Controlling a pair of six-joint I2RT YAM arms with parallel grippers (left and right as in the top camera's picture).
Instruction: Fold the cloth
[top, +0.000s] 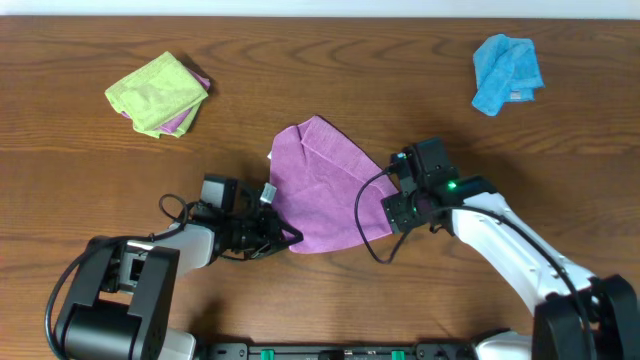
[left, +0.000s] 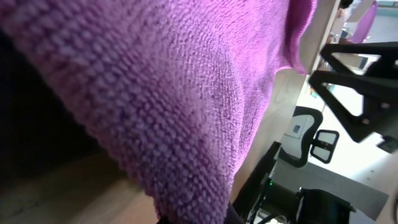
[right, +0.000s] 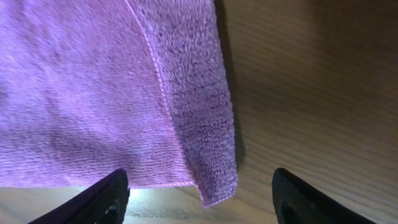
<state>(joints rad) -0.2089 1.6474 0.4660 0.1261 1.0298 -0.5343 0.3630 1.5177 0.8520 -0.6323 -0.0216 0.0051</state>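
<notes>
In L pincer (top: 292, 237): cloth (top: 325, 185) corner; R pincer (right: 199, 185) above.

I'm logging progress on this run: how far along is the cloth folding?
Early. Done: the cloth has one edge strip turned over, but its outline is irregular. In hand: the left tool is shut on its near edge; the right tool hangs open over the cloth's other near corner. Left: a full, tidy fold.

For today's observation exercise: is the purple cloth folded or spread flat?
Partly folded: the purple cloth has a flap lying over its right side; the right wrist view shows two layers there.
</notes>
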